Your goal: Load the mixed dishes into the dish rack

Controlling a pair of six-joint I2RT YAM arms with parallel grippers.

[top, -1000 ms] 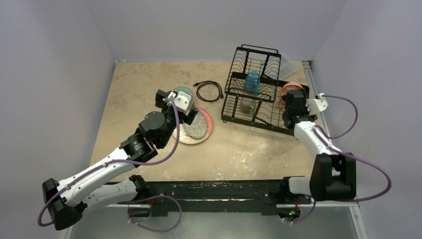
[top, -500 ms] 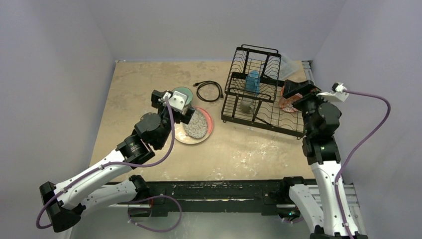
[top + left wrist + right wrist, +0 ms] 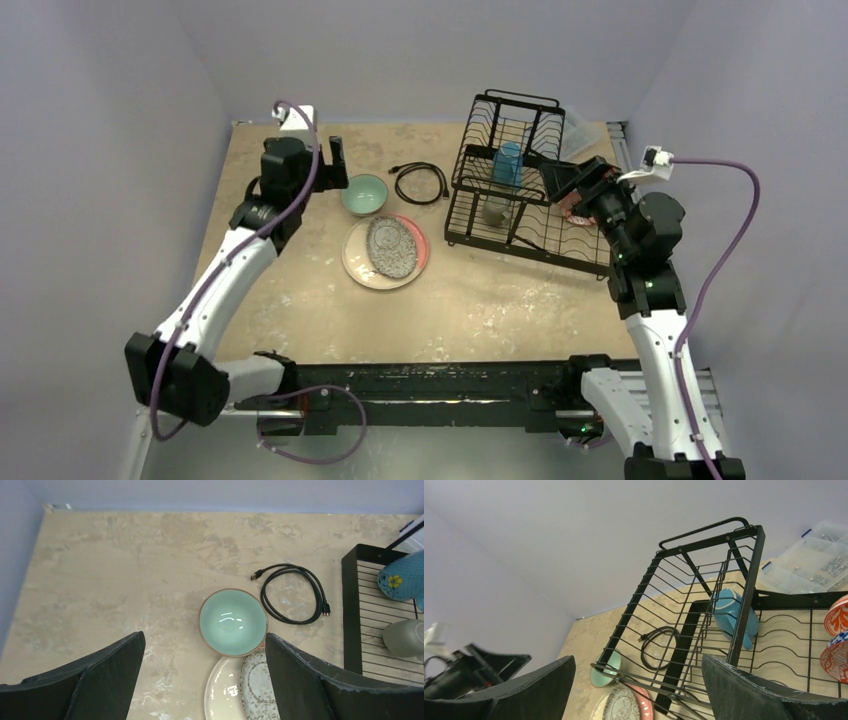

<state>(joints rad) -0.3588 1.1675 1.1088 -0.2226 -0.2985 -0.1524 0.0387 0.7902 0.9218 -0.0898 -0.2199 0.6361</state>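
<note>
Robotics lab cell, not a real kitchen. Plain lilac walls (image 3: 430,50) box in a mottled beige table (image 3: 290,180) on three sides. The left arm (image 3: 215,290) and right arm (image 3: 655,330) bolt to a black rail (image 3: 450,380), purple cables (image 3: 716,268) hanging loose. A clear compartment box of hardware (image 3: 819,555) sits behind the dish rack (image 3: 530,200).

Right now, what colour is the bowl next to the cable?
The bowl is pale teal; clearest in the left wrist view.

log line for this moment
left pincer: open, pointed at teal bowl | right pincer: open, by dish rack | blue cup: in rack
</note>
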